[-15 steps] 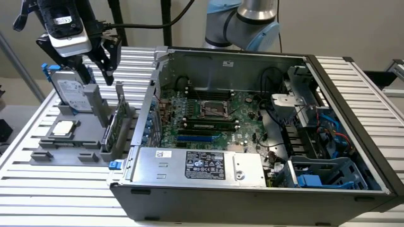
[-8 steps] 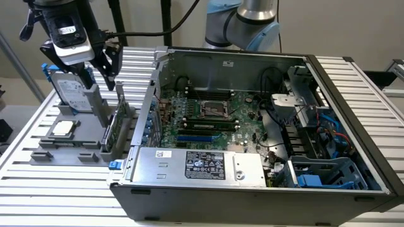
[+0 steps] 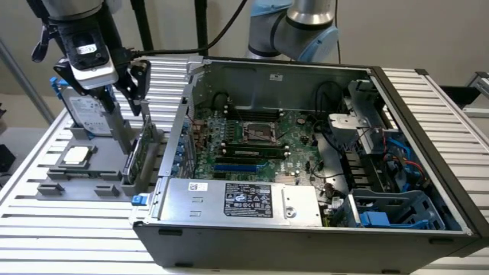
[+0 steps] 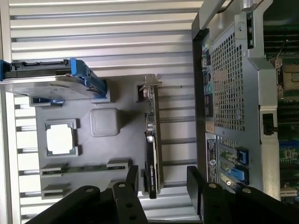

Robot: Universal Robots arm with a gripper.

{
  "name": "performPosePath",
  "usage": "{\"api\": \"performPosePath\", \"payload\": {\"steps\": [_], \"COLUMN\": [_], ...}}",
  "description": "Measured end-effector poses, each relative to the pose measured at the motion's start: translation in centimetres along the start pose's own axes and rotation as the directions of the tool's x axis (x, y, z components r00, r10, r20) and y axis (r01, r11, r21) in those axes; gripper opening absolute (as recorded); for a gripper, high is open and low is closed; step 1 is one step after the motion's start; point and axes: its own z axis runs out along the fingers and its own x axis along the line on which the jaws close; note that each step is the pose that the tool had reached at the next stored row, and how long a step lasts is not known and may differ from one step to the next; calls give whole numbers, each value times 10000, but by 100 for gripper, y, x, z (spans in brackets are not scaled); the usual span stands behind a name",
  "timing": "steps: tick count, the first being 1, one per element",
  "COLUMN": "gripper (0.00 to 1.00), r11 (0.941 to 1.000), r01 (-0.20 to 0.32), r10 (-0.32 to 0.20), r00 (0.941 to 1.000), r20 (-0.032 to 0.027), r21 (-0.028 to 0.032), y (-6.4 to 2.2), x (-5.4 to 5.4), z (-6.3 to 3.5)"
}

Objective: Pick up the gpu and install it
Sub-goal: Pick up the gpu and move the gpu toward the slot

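The gpu [image 3: 142, 153] stands on its edge in a slot of the grey holder [image 3: 86, 173], next to the open computer case [image 3: 306, 229]. In the wrist view the gpu [image 4: 151, 140] is a thin black strip seen edge-on, with its silver bracket at the far end. My gripper [image 3: 131, 97] hangs above the card's near end, apart from it. The gripper [image 4: 162, 183] is open, its two black fingers [image 4: 132, 179] astride the card's near end, and the card lies closer to one finger.
A silver hard drive with blue rails [image 3: 86, 117] stands upright in the holder's back. A square CPU chip [image 3: 77, 154] lies in its pocket. The motherboard [image 3: 252, 143] with a blue slot [image 3: 238, 168] is exposed inside the case, and a power supply [image 3: 237, 200] lies at the front.
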Motion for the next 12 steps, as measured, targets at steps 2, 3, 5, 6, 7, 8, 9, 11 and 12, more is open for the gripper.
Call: {"api": "performPosePath", "payload": {"steps": [2,3,5,6,7,8,9,11,12], "gripper": [100,100,100,100,100,100,100,100,100], "r11": [10000,10000,10000,10000,10000,10000,10000,10000,10000], "r01": [0,0,1,0,1,1,0,1,1], "r10": [0,0,-1,0,-1,-1,0,-1,-1], "r00": [10000,10000,10000,10000,10000,10000,10000,10000,10000], "r20": [0,-1,0,0,1,0,0,1,0], "r21": [0,1,0,0,0,0,0,0,0], "y": [-2,-4,-6,-7,-8,-9,-11,-13,-14], "x": [1,2,4,4,5,6,7,8,9], "z": [36,55,91,110,129,146,164,200,218]}}
